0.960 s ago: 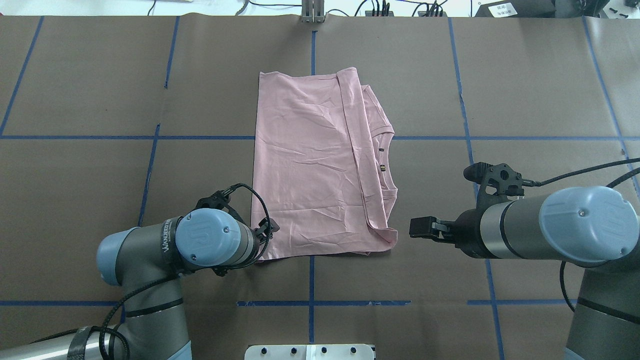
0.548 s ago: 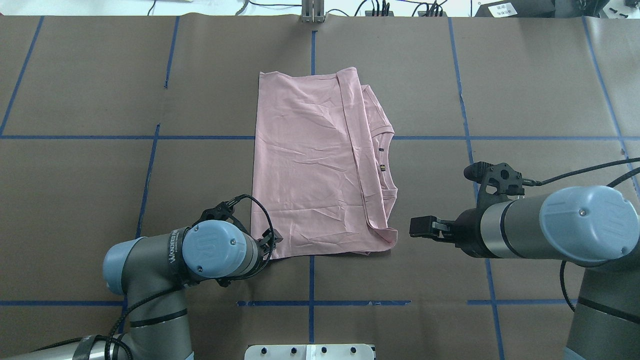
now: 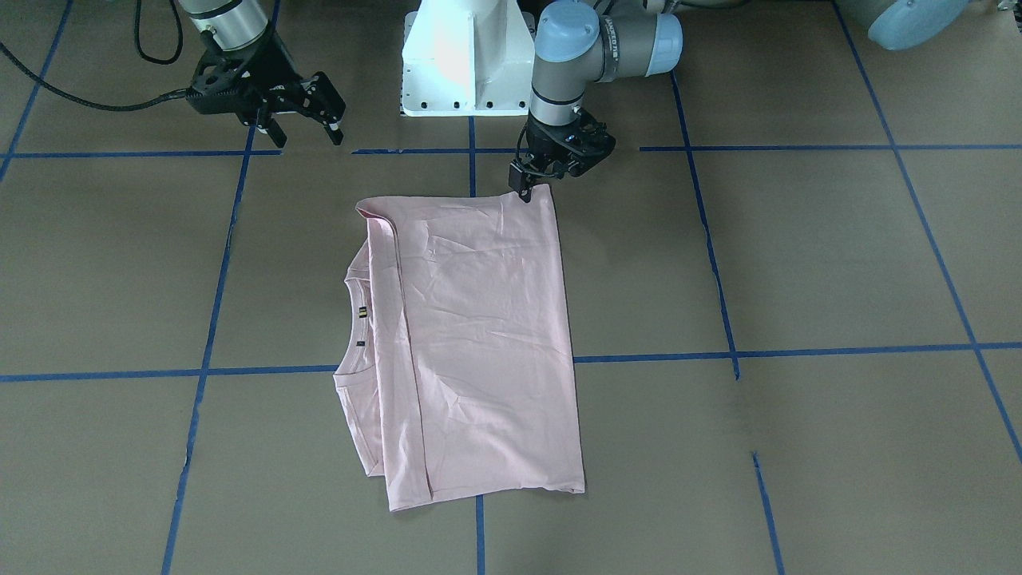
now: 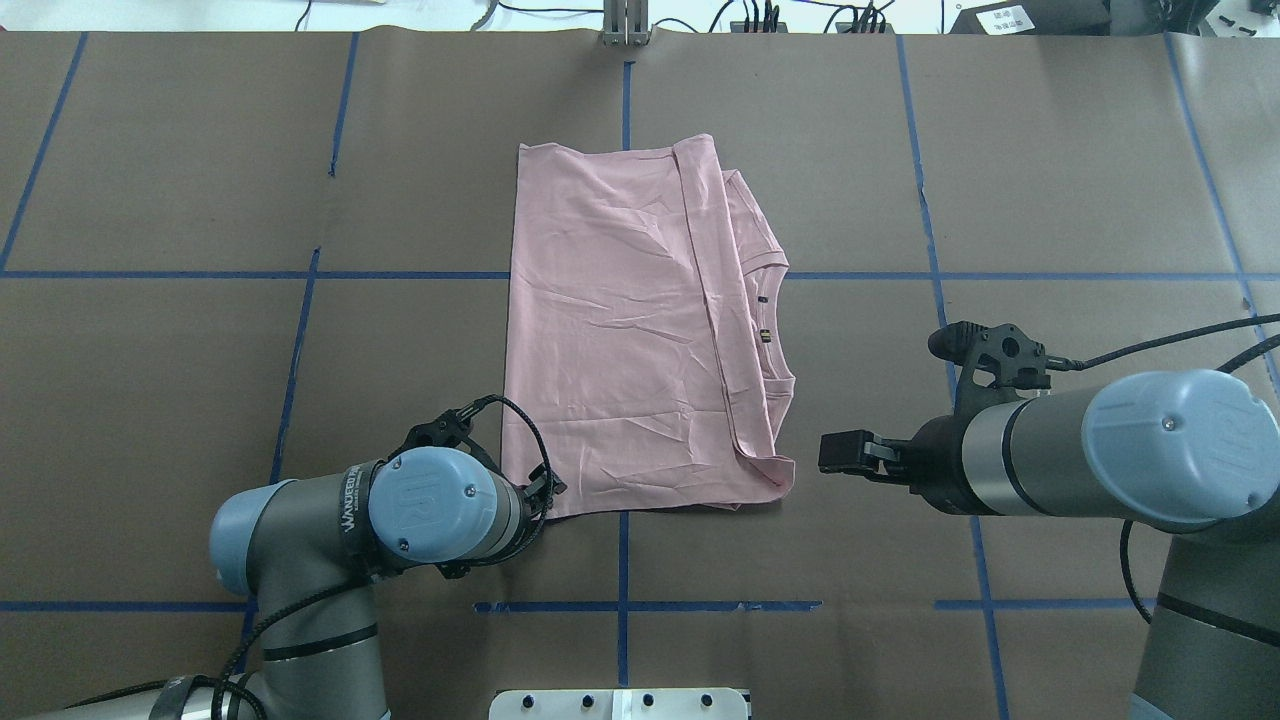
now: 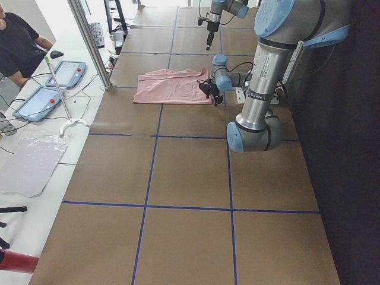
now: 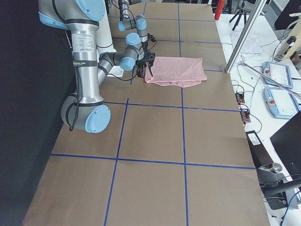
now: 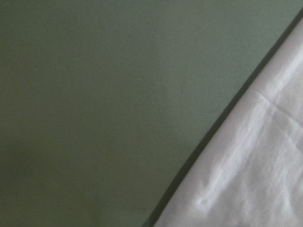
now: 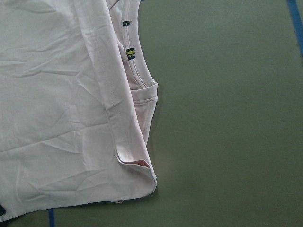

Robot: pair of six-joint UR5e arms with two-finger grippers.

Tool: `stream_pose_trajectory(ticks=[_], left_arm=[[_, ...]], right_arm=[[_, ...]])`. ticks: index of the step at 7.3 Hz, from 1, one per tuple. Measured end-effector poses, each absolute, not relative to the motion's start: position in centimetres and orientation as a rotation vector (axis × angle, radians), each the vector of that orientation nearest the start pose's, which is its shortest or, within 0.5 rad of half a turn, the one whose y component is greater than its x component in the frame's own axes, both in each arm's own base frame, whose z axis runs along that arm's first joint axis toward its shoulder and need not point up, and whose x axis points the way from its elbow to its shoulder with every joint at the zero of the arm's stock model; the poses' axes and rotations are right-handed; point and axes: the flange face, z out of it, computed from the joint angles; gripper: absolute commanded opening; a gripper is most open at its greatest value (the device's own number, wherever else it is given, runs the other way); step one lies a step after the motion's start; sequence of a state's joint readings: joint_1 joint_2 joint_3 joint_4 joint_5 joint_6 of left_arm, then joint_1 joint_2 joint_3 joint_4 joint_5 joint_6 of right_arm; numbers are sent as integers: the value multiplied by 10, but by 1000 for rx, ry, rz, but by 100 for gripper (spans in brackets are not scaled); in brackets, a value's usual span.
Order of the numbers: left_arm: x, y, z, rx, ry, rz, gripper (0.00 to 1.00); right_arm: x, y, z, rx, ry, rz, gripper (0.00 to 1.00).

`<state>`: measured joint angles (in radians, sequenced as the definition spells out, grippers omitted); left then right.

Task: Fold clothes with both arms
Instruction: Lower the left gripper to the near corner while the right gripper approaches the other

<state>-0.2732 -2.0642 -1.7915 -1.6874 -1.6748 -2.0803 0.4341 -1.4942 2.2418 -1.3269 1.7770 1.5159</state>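
**Item 1, worktop** point(image 4: 150, 400). We record a broad surface covered in brown paper and divided into large squares by blue tape lines point(image 4: 150, 273). The paper shows seams and faint creases.

**Item 2, T-shirt** point(image 4: 620, 340). Pale pink, it lies flat at the centre of the worktop, folded into a rectangle with the plain side up. The cloth is lightly wrinkled. Seen from overhead, the collar point(image 4: 775, 330) peeks out at 3 o'clock from under the folded panel. A small neck label point(image 8: 130, 54) shows inside it.

**Item 3, left arm** point(image 4: 300, 520). It enters from 7 o'clock. The left fingers point(image 3: 524, 192) sit low at the shirt's 7 o'clock corner, touching its edge. We cannot tell whether they are clenched on the cloth. The wrist camera gives only a blurred hem and bare paper.

**Item 4, right arm** point(image 4: 1060, 455). It enters from 4 o'clock. The right fingers point(image 4: 835, 452) are released and spread apart, with nothing between them. They are near the shirt's 5 o'clock corner and clear of the cloth.

**Item 5, room.** We list:
- a white pedestal point(image 3: 467, 56) at the worktop's 6 o'clock edge;
- an aluminium post point(image 5: 89, 41) and cables point(image 4: 800, 15) at the 12 o'clock edge;
- a white side bench point(image 5: 83, 101) beyond that edge, carrying tablets point(image 5: 66, 73), a keyboard point(image 5: 96, 34) and a clear plastic sheet point(image 5: 29, 163);
- a person point(image 5: 18, 41) in a black top at that bench.
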Motion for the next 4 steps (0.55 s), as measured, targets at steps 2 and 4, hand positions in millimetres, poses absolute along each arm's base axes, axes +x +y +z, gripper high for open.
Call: stream_pose_trajectory(ticks=[2, 4], left_arm=[[580, -293, 272, -196, 834, -702, 0], [577, -295, 270, -186, 841, -711, 0]], right_arm=[[-366, -295, 290, 56, -1005, 247, 100], [-366, -295, 291, 56, -1004, 248, 100]])
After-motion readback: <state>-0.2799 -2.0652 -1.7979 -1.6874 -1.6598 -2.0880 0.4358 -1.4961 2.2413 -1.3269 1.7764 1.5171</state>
